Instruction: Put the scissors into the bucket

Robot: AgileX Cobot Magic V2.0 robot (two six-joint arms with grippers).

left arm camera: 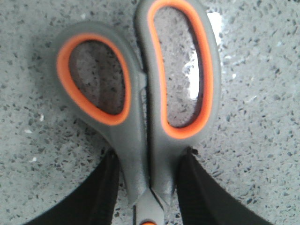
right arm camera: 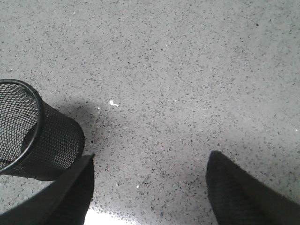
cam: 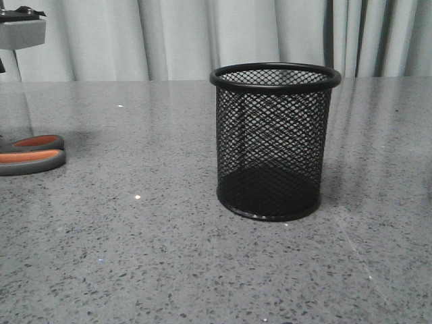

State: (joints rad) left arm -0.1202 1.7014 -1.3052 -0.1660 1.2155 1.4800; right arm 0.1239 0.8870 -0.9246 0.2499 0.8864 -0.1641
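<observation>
Clearly, the scissors (left arm camera: 140, 108) lie flat at the desk's (cam: 135, 256) far-left edge, straddled near the pivot by the left hand (left arm camera: 147, 187), fingers closed on either side. The bucket (cam: 275, 142) stands well right; the right hand (right arm camera: 150, 187) hangs open beside it.

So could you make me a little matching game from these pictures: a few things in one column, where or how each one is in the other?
Things:
1. scissors
2. bucket
3. left pincer
4. right pincer

States:
A. open over bare table, holding nothing
B. standing upright, empty
C. lying flat at the table's left edge
D. fingers on either side of the scissors' neck

Pairs: 1-C, 2-B, 3-D, 4-A
</observation>
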